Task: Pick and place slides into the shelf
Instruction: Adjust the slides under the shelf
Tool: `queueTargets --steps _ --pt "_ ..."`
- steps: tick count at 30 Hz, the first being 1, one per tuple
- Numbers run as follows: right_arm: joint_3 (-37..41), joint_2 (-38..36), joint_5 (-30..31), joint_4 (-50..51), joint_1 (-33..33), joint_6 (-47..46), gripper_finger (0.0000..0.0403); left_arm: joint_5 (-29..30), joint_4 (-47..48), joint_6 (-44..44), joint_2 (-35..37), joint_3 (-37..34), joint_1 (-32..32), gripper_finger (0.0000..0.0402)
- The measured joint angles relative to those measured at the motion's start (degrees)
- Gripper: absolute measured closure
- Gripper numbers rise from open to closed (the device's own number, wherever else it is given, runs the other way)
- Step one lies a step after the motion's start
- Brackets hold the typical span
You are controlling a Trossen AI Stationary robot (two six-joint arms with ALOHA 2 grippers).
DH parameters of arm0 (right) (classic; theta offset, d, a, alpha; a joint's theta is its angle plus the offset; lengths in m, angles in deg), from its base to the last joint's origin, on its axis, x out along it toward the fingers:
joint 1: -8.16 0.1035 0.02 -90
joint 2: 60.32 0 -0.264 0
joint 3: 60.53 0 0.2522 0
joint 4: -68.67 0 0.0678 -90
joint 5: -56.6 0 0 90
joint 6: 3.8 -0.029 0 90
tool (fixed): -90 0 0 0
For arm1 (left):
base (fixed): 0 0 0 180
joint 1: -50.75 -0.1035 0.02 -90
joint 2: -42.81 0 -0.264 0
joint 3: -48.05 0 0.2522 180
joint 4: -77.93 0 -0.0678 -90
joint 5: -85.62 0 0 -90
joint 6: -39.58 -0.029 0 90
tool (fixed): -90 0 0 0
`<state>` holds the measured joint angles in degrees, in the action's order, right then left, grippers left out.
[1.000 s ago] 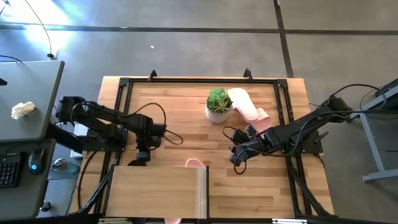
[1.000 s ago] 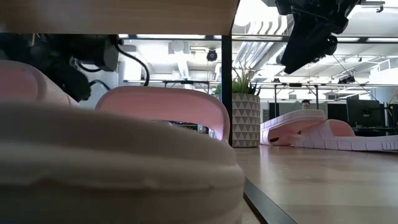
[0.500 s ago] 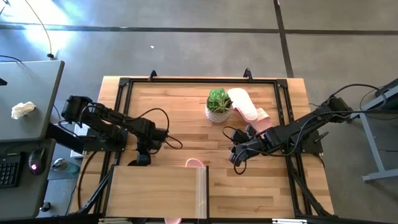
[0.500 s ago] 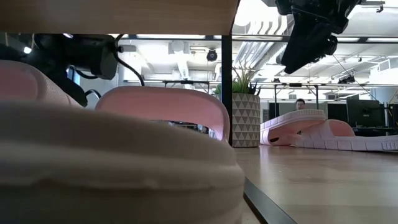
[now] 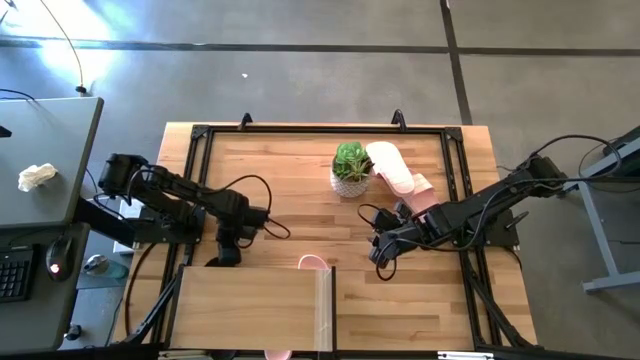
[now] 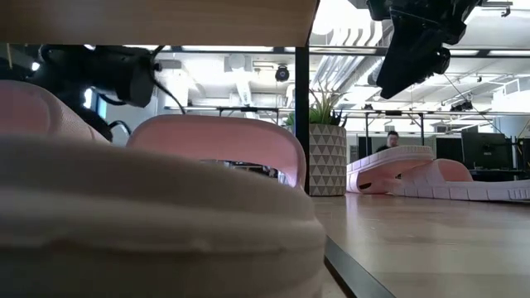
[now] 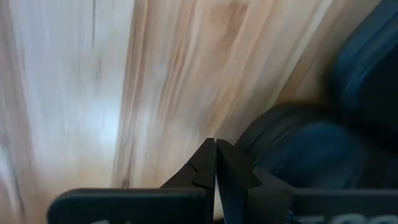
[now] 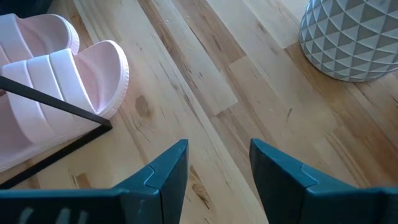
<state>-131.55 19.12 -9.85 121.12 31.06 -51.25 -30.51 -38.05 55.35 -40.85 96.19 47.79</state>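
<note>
While the right gripper (image 5: 378, 256) hangs over the tabletop (image 5: 300, 170), jaws apart and empty, pink slides (image 8: 56, 68) lie just ahead under the shelf (image 5: 255, 295). The left gripper (image 7: 216, 163), fingers closed on nothing, hovers beside a black slide (image 7: 311, 149) at the shelf's edge.

Both arms were dark with looping black cables; the right end effector (image 8: 217, 171) had 2 teal-tinted fingers.
</note>
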Motion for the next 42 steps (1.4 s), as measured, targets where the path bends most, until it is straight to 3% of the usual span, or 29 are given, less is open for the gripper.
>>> queueTargets --steps 11,23,30,42 --pt "0.00 0.00 -3.60 -0.07 -0.11 -0.56 0.0242 -0.84 -4.37 1.07 0.11 0.70 -0.01 0.0401" --pt "0.00 0.00 0.46 -0.42 -0.13 -2.99 0.0242 -0.65 -4.47 -1.02 0.11 0.70 0.00 0.0401" --pt "0.00 0.00 1.46 -0.39 -0.13 -2.56 0.0242 3.24 -4.80 -4.52 0.11 0.70 0.00 0.0401" --pt "0.00 0.00 1.71 0.05 -0.13 -0.10 0.0242 -2.88 -3.29 -9.46 0.11 0.72 0.00 0.0401"
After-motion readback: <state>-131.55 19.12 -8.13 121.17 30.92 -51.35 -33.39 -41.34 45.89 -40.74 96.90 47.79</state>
